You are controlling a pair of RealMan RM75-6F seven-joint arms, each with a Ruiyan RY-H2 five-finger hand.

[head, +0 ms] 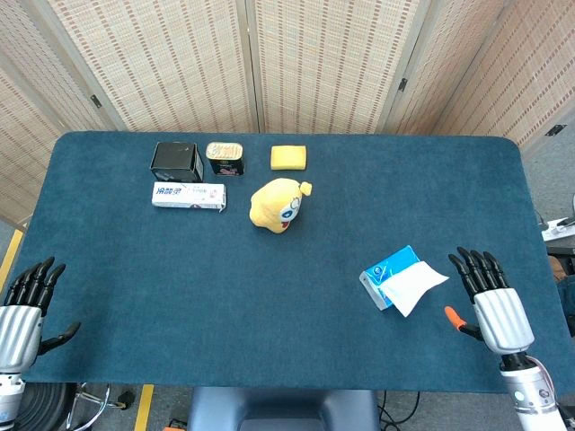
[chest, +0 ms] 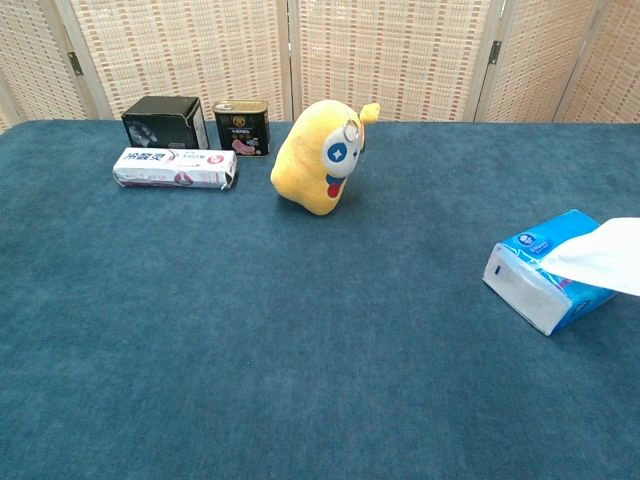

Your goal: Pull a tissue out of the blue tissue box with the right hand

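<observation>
Right hand (head: 492, 301) hovers at the near right table edge, fingers spread and straight, holding nothing — the blue rectangular tissue box (head: 388, 277) lies just to its left, a white tissue (head: 415, 286) sticking out of the top toward the hand, not touching it. Left hand (head: 25, 305) hovers at the opposite near edge, fingers apart, empty — well apart from the box.

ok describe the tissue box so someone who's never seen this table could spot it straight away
On the blue table, look to the robot's right side, next to its open right hand. The tissue box lies there alone, blue and white, the only thing with a white tissue sticking out of it.
</observation>
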